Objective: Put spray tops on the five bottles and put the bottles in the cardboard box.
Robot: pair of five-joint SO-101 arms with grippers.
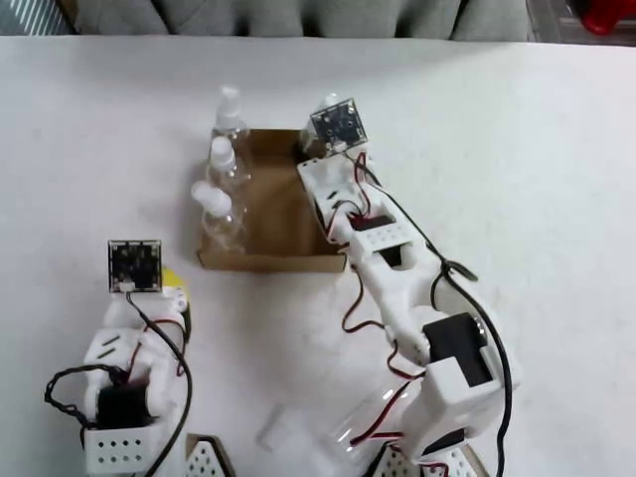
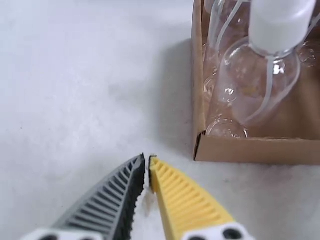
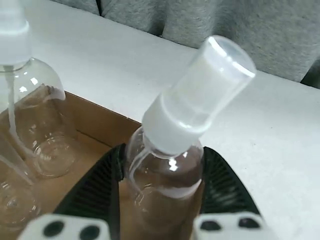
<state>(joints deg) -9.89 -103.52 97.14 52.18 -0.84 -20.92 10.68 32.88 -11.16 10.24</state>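
Observation:
The cardboard box (image 1: 283, 260) lies open at mid table. Three clear bottles with white spray tops stand along one side of it (image 1: 229, 111), (image 1: 223, 159), (image 1: 215, 209). My right gripper (image 3: 162, 172) is shut on a fourth clear bottle (image 3: 167, 182), which tilts over the box's far corner with its capped spray top (image 3: 200, 97) up; its top shows in the high view (image 1: 328, 102). My left gripper (image 2: 147, 161) is shut and holds nothing. It sits low over the table in front of the box's near corner (image 2: 200, 145), beside the box in the high view (image 1: 175, 283).
A small clear cap (image 1: 278, 429) and another clear piece (image 1: 358, 422) lie on the table near the right arm's base. The table around the box is bare white. A grey sofa (image 3: 240, 25) runs along the far edge.

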